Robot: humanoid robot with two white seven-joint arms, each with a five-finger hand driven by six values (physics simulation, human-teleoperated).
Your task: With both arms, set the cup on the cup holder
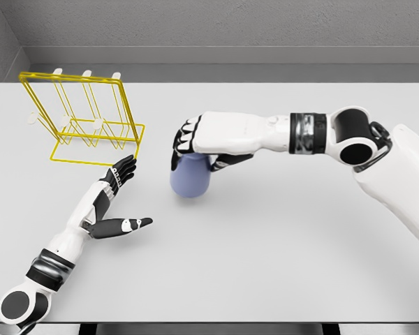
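A humanoid robot's right hand (195, 143) clamps down over a pale blue cup (190, 177) near the middle of a light grey tabletop (279, 237). The black-tipped fingers (177, 149) curl over the cup's top and upper side, with the thumb wrapped around the side toward the right edge. The cup stands on the surface with its long axis roughly vertical, leaning a little; its rounded lower end rests on the tabletop, and the hand hides its upper end, so which end is the mouth cannot be told. No label, brand or writing shows on the cup or anywhere else in view.

The right arm (314, 132) reaches in from the right edge, its white forearm running almost level above the table.

The yellow wire cup holder (84, 118) sits toward the far left corner of the tabletop, well apart from the cup, with white-tipped pegs rising from its frame.

The left hand (119, 202) hangs open near the front left part of the tabletop, fingers straight and pointing toward the holder's near edge, thumb stretched out toward the cup, holding nothing.
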